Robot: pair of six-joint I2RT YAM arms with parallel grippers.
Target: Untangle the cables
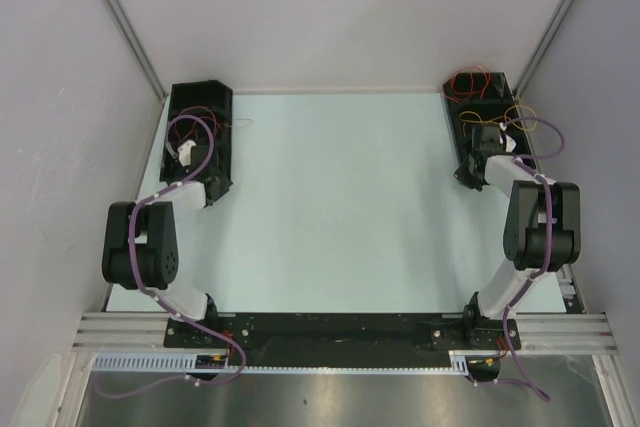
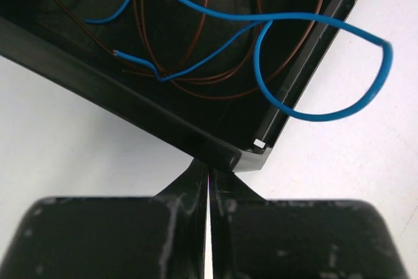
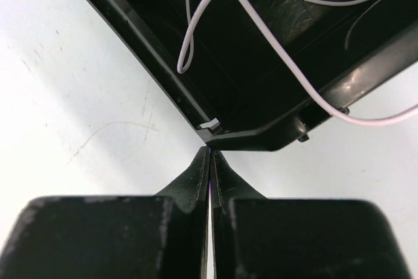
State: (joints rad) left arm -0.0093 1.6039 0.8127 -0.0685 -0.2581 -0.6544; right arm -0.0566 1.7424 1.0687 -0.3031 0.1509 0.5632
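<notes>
Two black bins hold the cables. In the left wrist view a blue cable (image 2: 326,114) loops out over the left bin's rim (image 2: 130,106), and thin brown cables (image 2: 215,93) coil inside. My left gripper (image 2: 209,169) is shut and empty, its tips touching the bin's near corner. In the right wrist view white cables (image 3: 274,50) lie in the right bin (image 3: 157,76), and one trails over its rim. My right gripper (image 3: 210,155) is shut on nothing, just below that bin's corner. From above, red and orange cables (image 1: 470,82) show in the right bin (image 1: 500,97).
The left bin (image 1: 222,107) stands at the table's far left and the right bin at the far right, both close to the side walls. The pale table top (image 1: 340,207) lies between them. Thick mauve cables run along both arms.
</notes>
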